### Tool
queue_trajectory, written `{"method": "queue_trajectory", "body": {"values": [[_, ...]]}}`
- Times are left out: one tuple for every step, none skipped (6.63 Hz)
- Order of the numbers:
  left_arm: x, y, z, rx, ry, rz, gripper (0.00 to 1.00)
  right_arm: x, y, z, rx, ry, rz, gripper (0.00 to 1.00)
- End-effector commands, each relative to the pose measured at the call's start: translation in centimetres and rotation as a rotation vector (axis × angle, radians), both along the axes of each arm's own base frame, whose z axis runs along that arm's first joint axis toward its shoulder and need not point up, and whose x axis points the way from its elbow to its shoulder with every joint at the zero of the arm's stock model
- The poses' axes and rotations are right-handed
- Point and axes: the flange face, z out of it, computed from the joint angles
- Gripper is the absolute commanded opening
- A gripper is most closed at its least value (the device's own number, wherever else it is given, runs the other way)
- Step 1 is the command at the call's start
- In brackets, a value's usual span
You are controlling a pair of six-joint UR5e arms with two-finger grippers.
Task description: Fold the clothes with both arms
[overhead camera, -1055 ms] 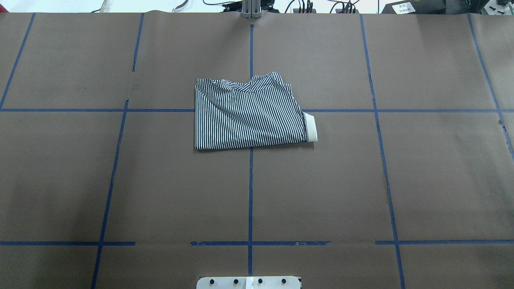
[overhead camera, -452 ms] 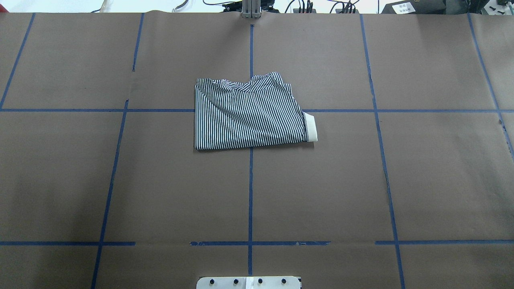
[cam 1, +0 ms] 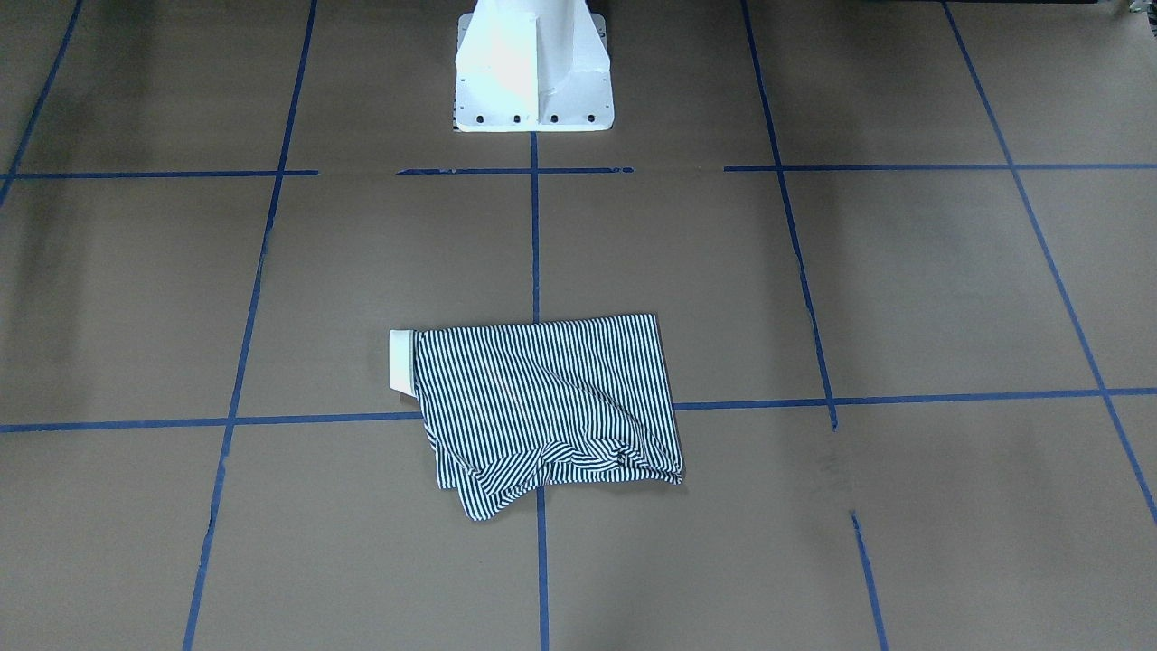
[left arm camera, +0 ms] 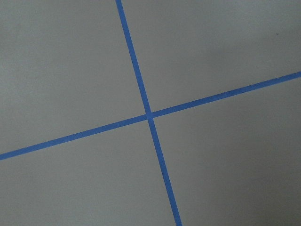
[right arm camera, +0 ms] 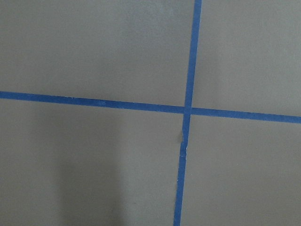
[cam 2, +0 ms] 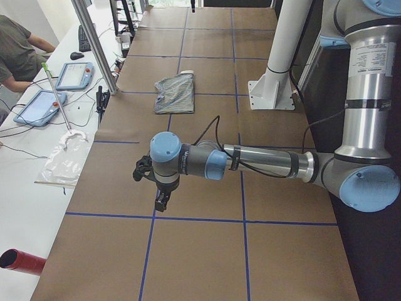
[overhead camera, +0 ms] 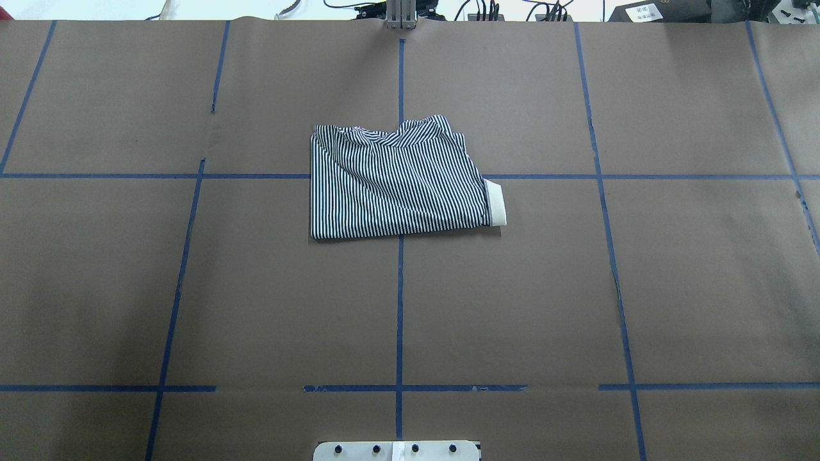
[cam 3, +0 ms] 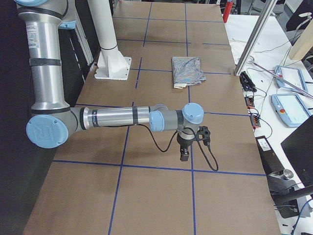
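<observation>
The striped polo shirt (overhead camera: 397,186) lies folded into a rough rectangle at the middle of the brown table, with a cream edge (overhead camera: 495,202) sticking out on its right. It also shows in the front view (cam 1: 542,398) and in both side views (cam 2: 175,94) (cam 3: 188,70). Neither arm reaches into the overhead or front views. My left gripper (cam 2: 161,202) hangs well above the table end near a tape crossing, far from the shirt. My right gripper (cam 3: 185,155) hangs likewise at the opposite end. I cannot tell whether either is open or shut. Both wrist views show only tape lines.
The white pedestal base (cam 1: 531,72) stands at the robot's side of the table. Blue tape lines (overhead camera: 400,307) divide the brown surface into squares. Beside the table a seated person (cam 2: 19,50), tablets (cam 2: 41,106) and a red cylinder (cam 2: 22,260) occupy a white bench.
</observation>
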Motion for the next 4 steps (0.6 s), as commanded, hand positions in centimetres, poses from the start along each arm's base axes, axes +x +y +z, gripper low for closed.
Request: {"method": "queue_trajectory", "body": {"values": [[0.20, -0.02, 0.01, 0.003, 0.000, 0.004, 1.00, -0.21, -0.26, -0.37, 0.005, -0.011, -0.004, 1.00], [0.35, -0.03, 0.10, 0.000, 0.000, 0.007, 1.00, -0.22, -0.33, -0.39, 0.007, -0.011, -0.005, 1.00], [0.50, -0.12, 0.01, 0.003, 0.000, 0.010, 1.00, -0.19, -0.33, -0.59, 0.009, -0.018, -0.004, 1.00], [0.50, -0.06, -0.07, 0.005, 0.000, 0.010, 1.00, -0.49, -0.24, -0.51, -0.003, -0.060, -0.009, 1.00]]}}
